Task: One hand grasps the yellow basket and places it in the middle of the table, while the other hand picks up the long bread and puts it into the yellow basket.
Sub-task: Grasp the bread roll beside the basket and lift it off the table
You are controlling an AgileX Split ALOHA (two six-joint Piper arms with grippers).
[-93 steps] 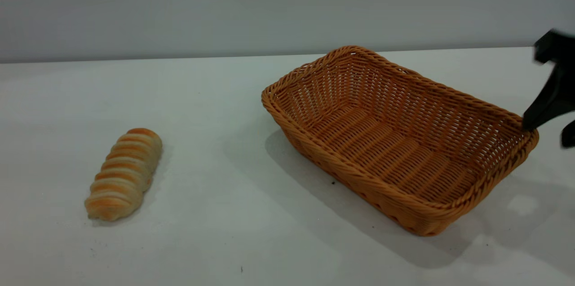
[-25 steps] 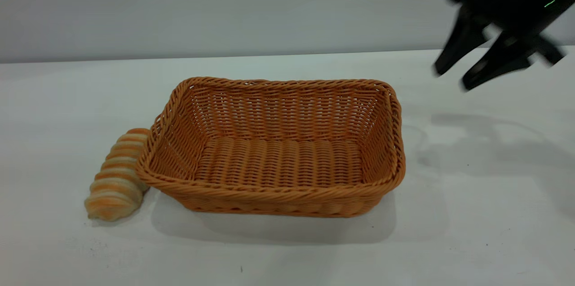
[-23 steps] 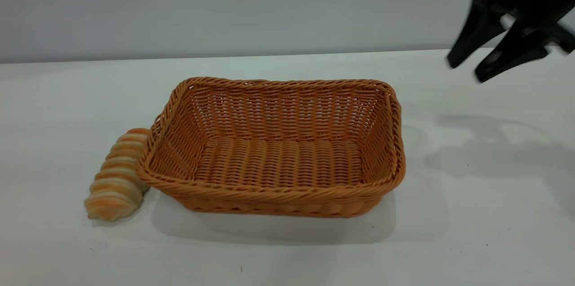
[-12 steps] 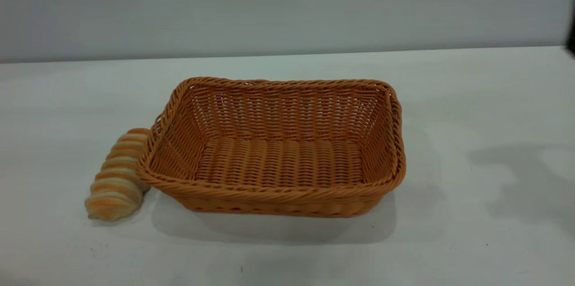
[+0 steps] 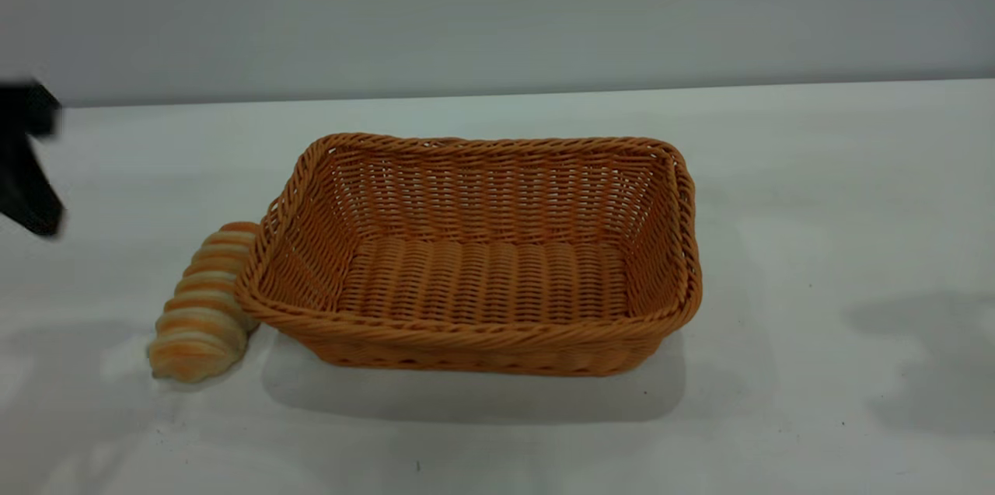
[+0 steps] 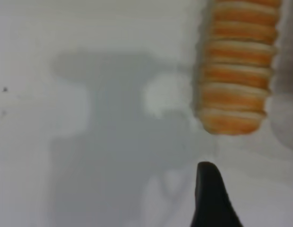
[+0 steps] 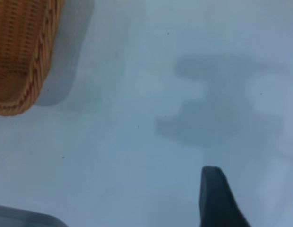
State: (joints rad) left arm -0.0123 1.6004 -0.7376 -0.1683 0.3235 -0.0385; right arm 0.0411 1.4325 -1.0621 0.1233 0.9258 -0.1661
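The yellow basket (image 5: 482, 262) stands upright in the middle of the table (image 5: 816, 169), empty. The long bread (image 5: 204, 305) lies against the basket's left end, its right side partly hidden behind the rim. My left gripper (image 5: 31, 192) hangs at the left edge of the exterior view, above the table and left of the bread. In the left wrist view the gripper (image 6: 253, 194) is open and empty, with the bread (image 6: 238, 66) just ahead of its fingers (image 6: 210, 198). My right gripper (image 7: 253, 196) is open and empty over bare table, out of the exterior view, with a basket corner (image 7: 23, 56) off to one side.
White table surface lies on all sides of the basket, with a grey wall behind it. Arm shadows fall on the table at the left by the bread and at the far right.
The basket moved from the right to the middle, against the bread. The right gripper let go, rose and left the exterior view. The left gripper has come in at the left edge.
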